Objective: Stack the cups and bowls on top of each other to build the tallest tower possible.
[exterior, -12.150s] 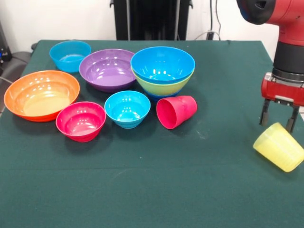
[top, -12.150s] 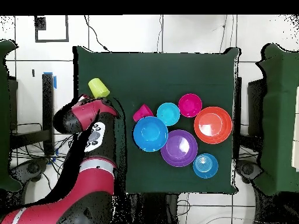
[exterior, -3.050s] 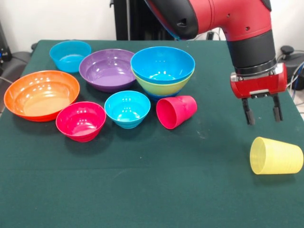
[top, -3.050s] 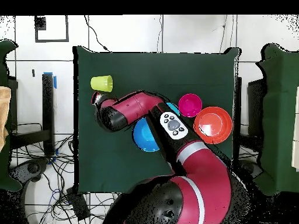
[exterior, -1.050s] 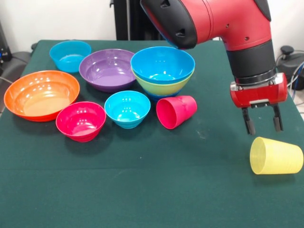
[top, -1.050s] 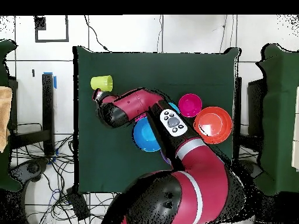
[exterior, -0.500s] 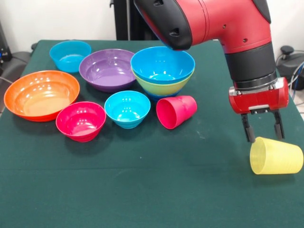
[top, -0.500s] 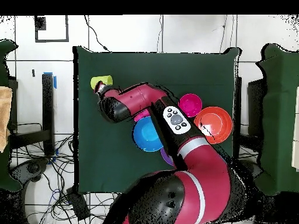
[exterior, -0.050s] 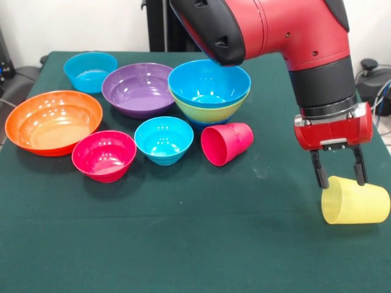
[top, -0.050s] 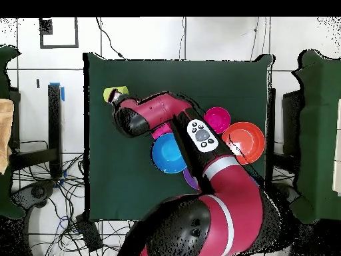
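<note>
As I look across from the front, I see the pincer (exterior, -0.050s: pixel 338 173) hanging just over the mouth end of the yellow cup (exterior, -0.050s: pixel 355 200), which lies on its side near the right edge of the green tabletop (exterior, -0.050s: pixel 183 244). Its two dark fingers (exterior, -0.050s: pixel 319 173) stand spread apart, one at each side of the cup's rim, and their tips overlap the cup's upper edge; I cannot tell whether they touch it. They hold nothing. The red cup (exterior, -0.050s: pixel 226 143) also lies on its side, mouth toward me, near the middle of the cloth. Just behind it sits a bright blue bowl (exterior, -0.050s: pixel 209 82) nested in a lime green bowl (exterior, -0.050s: pixel 211 110). To their left is the purple bowl (exterior, -0.050s: pixel 138 89), and beyond that a cyan bowl (exterior, -0.050s: pixel 90 71) near the far left corner. The orange bowl (exterior, -0.050s: pixel 53 121) lies at the left edge, with the pink-red bowl (exterior, -0.050s: pixel 104 155) and a small cyan bowl (exterior, -0.050s: pixel 164 139) side by side in front.

From overhead, the arm (top, -0.050s: pixel 156 117) covers much of the spread. Only a sliver of the yellow cup (top, -0.050s: pixel 113 93) shows past the wrist, near the tabletop's (top, -0.050s: pixel 220 80) left side. I make out the bright blue bowl (top, -0.050s: pixel 169 154), the pink-red bowl (top, -0.050s: pixel 218 118) and the orange bowl (top, -0.050s: pixel 244 143).
</note>
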### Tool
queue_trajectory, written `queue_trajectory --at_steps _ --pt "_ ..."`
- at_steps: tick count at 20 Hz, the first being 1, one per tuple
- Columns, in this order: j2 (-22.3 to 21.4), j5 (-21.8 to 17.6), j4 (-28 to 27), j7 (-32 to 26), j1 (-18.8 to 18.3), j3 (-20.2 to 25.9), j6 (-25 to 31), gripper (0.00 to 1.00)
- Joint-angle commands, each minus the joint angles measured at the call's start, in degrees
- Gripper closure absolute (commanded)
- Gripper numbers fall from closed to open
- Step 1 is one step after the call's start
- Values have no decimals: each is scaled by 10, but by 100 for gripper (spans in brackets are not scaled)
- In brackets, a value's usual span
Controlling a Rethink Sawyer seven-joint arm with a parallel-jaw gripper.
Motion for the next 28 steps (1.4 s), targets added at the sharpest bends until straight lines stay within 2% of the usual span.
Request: queue_trajectory --at_steps 1,17,28 --pt "53 -22 -39 -130 -2 17 61 0" --pt "85 -36 -48 -143 -11 21 52 0" --pt "76 -37 -40 -137 -11 23 51 0"
